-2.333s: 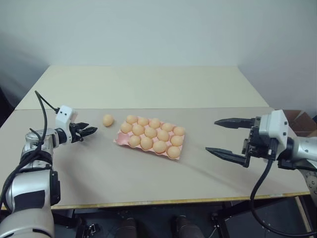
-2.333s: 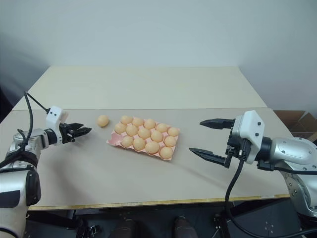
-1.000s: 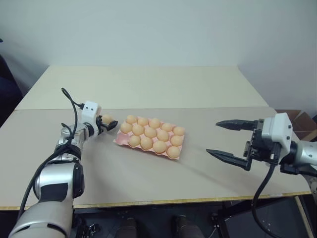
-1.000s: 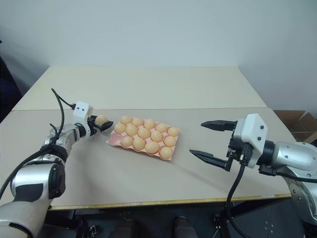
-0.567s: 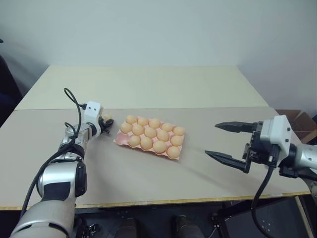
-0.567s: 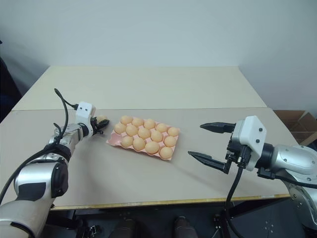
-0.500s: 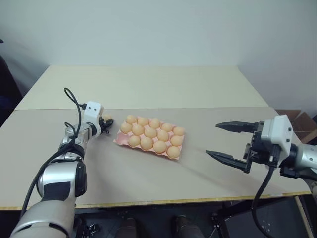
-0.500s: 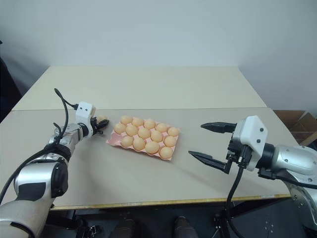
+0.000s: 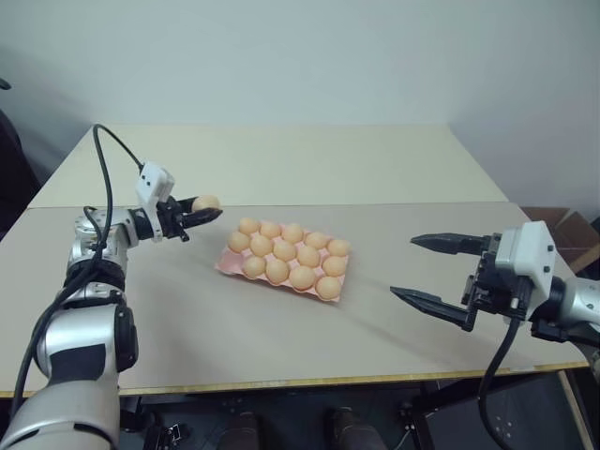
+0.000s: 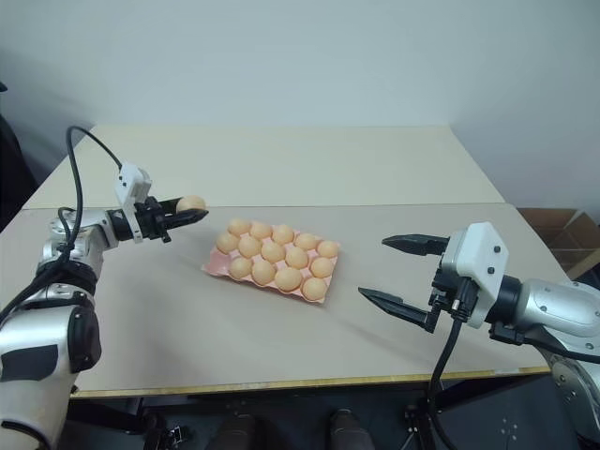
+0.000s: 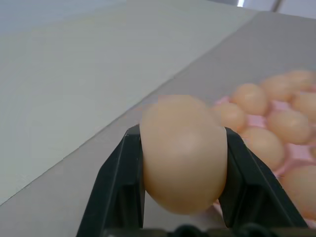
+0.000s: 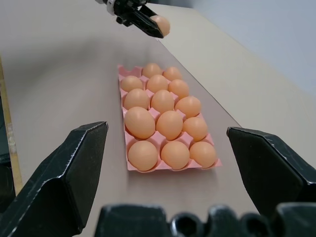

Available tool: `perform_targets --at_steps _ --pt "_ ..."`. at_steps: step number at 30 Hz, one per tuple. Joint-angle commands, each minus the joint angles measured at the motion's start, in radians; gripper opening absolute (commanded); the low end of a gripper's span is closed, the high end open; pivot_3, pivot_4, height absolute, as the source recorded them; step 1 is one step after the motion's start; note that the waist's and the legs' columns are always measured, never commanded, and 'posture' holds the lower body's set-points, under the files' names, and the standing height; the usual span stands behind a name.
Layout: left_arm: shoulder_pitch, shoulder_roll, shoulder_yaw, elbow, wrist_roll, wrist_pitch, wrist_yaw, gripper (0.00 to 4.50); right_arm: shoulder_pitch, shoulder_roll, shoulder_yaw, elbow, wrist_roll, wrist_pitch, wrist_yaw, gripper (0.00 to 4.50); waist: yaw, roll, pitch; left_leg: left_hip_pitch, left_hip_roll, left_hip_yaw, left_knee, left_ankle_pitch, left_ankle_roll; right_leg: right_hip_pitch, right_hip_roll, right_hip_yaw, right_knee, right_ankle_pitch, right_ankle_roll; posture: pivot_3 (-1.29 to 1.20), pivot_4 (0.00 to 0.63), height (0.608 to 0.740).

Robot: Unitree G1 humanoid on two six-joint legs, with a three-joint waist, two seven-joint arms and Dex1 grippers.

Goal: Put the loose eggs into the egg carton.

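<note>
Egg, smooth light orange-tan oval [image 9: 205, 202], is gripped in the left claw [image 9: 199, 212] above the tabletop, beside the pink moulded egg carton's [image 9: 228, 266] far-left corner; right claw [image 9: 427, 272] gapes empty, farther off.

egg carton [image 9: 285, 261] sits mid table [image 9: 281, 169], cups mostly full of eggs [image 9: 302, 277]. one egg [image 9: 206, 202] up at its 10 o'clock, off the surface.

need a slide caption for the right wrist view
Open right gripper faces the egg carton, fourteen cups filled, while the left gripper holds the last loose egg above the table.
</note>
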Motion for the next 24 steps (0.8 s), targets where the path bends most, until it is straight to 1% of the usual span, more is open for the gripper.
perform_targets --at_steps 1,7,15,17,23,24 --pt "0.030 0.019 -0.023 -0.089 -0.028 0.027 -0.094 1.59 -0.015 -0.004 -0.019 -0.016 0.010 -0.019 0.002 4.50 -0.003 0.000 0.000 0.000 0.000 0.000 0.000 0.000 0.000 0.000 0.000 0.000 0.000 0.000 0.000 0.00 0.150 0.740" --pt "0.132 0.019 -0.073 -0.221 -0.033 0.065 -0.157 1.59 -0.021 -0.006 -0.018 -0.012 0.010 -0.019 0.007 4.50 -0.008 0.000 0.000 0.000 0.000 0.000 0.000 0.000 0.000 0.000 0.000 0.000 0.000 0.000 0.000 0.00 0.150 0.740" --pt "0.170 0.036 -0.112 -0.261 -0.019 0.077 -0.141 1.59 -0.032 -0.004 -0.011 -0.006 0.006 -0.021 0.012 4.50 -0.008 0.000 0.000 0.000 0.000 -0.001 0.001 0.000 0.000 0.000 0.000 0.000 0.000 0.000 0.000 0.00 0.150 0.740" --pt "0.163 0.038 -0.110 -0.254 -0.020 0.092 -0.115 2.28 -0.035 -0.003 -0.007 -0.004 0.004 -0.022 0.013 4.50 -0.010 0.000 0.000 0.000 0.000 -0.001 0.001 0.000 0.000 0.000 0.000 0.000 0.000 0.000 0.000 0.00 0.150 0.740" --pt "0.152 0.046 -0.085 -0.271 -0.059 0.098 -0.111 4.27 -0.049 0.001 0.007 0.009 -0.003 -0.028 0.017 4.50 -0.012 0.000 0.000 0.000 0.000 -0.001 0.002 0.000 0.000 0.000 0.000 0.000 0.001 0.000 0.000 0.00 0.150 0.740" --pt "0.152 0.051 -0.082 -0.279 -0.066 0.103 -0.115 4.46 -0.052 0.003 0.010 0.013 -0.004 -0.030 0.019 4.50 -0.012 0.000 0.000 0.000 0.000 -0.001 0.002 0.000 0.000 0.000 0.000 0.000 0.001 0.000 0.000 0.00 0.150 0.740"
